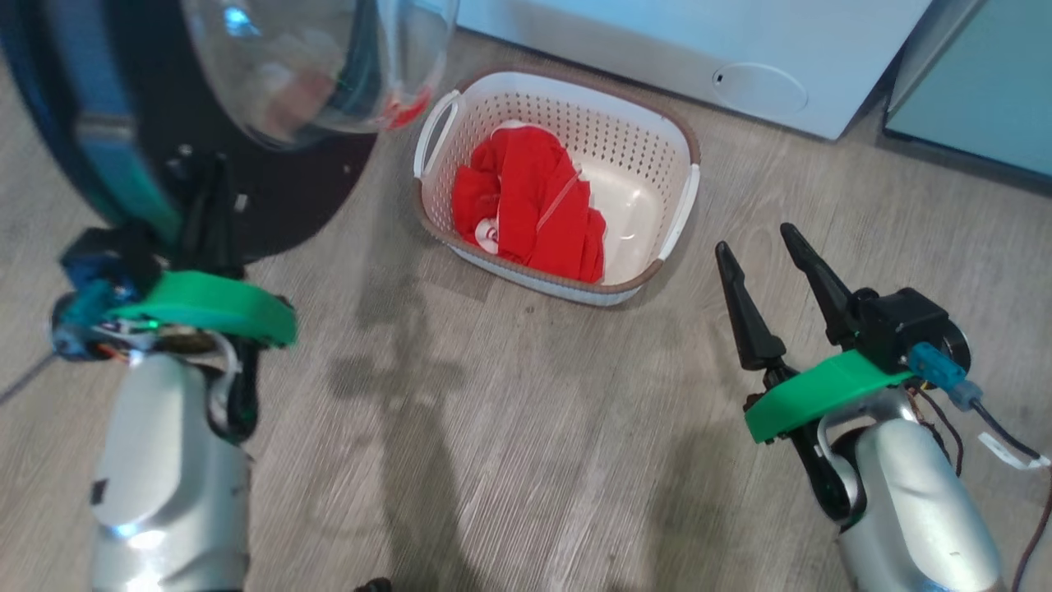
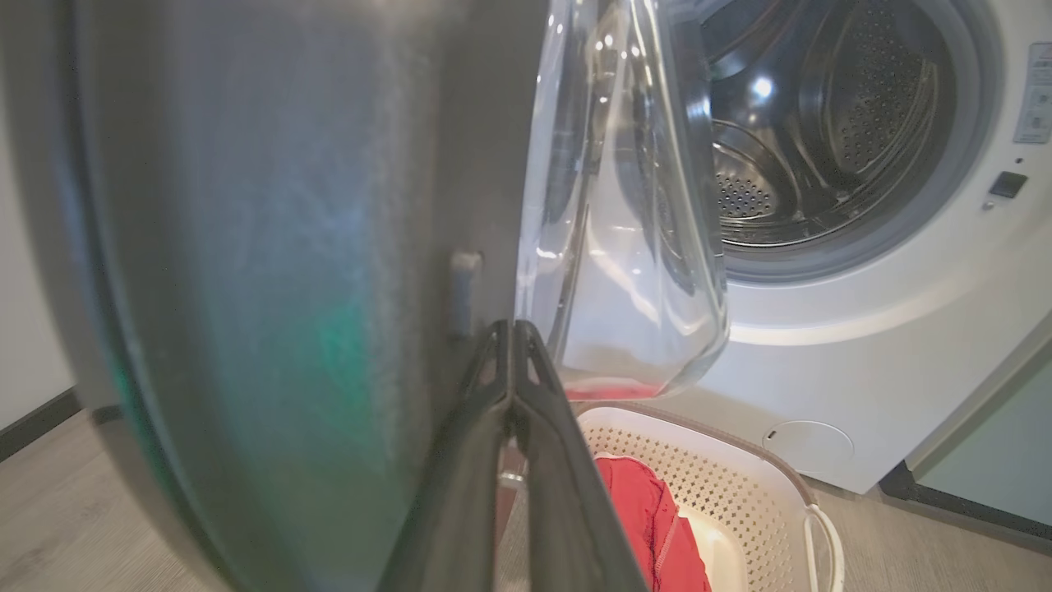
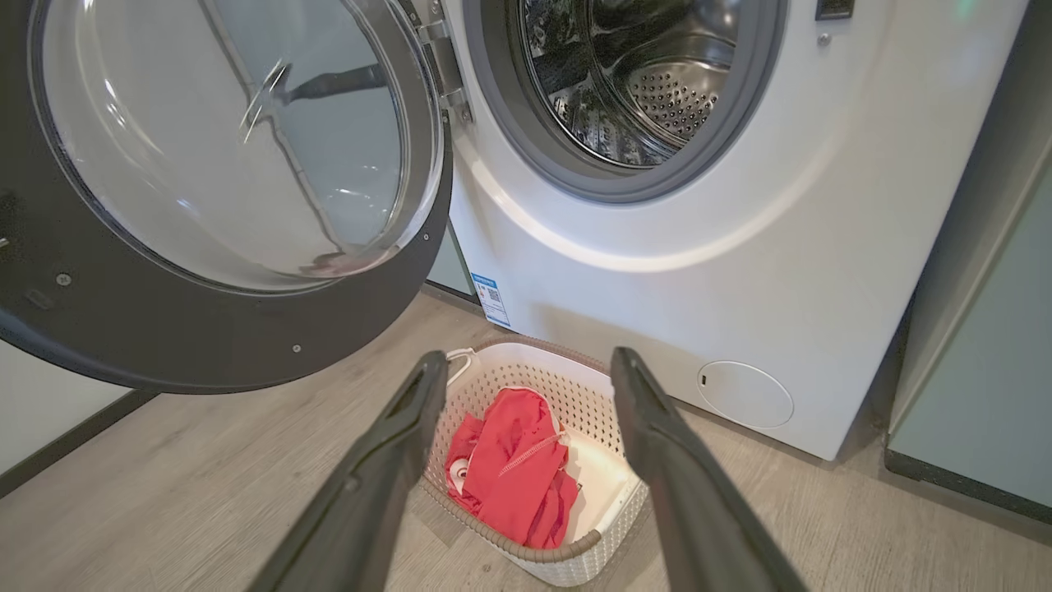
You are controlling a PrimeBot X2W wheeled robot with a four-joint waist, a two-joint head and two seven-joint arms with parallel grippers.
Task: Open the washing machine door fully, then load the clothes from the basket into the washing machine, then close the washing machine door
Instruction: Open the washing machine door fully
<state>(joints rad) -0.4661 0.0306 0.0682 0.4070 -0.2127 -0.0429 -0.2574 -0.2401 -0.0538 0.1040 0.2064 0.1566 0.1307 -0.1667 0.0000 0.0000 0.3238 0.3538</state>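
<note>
Now the washer [image 3: 740, 271] shows its drum [image 3: 649, 90], the door [image 3: 164, 329] swung open; the basket [image 1: 649, 156] sits on the floor [image 1: 526, 427] before it, clothes [image 1: 530, 201] inside. Left gripper [image 2: 514, 337] is closed at the door's rim, right gripper [image 3: 530, 355] spread wide, empty

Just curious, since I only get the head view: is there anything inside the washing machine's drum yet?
Observer: No. The right wrist view shows the steel drum bare, nothing red in it.
Operator: What is the left gripper doing by the door?
Observer: The left wrist view shows the left gripper shut, its tips close by the washing machine door's dark rim; contact I cannot tell.
Operator: Is the opening blocked?
Observer: No; in the right wrist view the door stands swung clear of the grey-rimmed opening.
</note>
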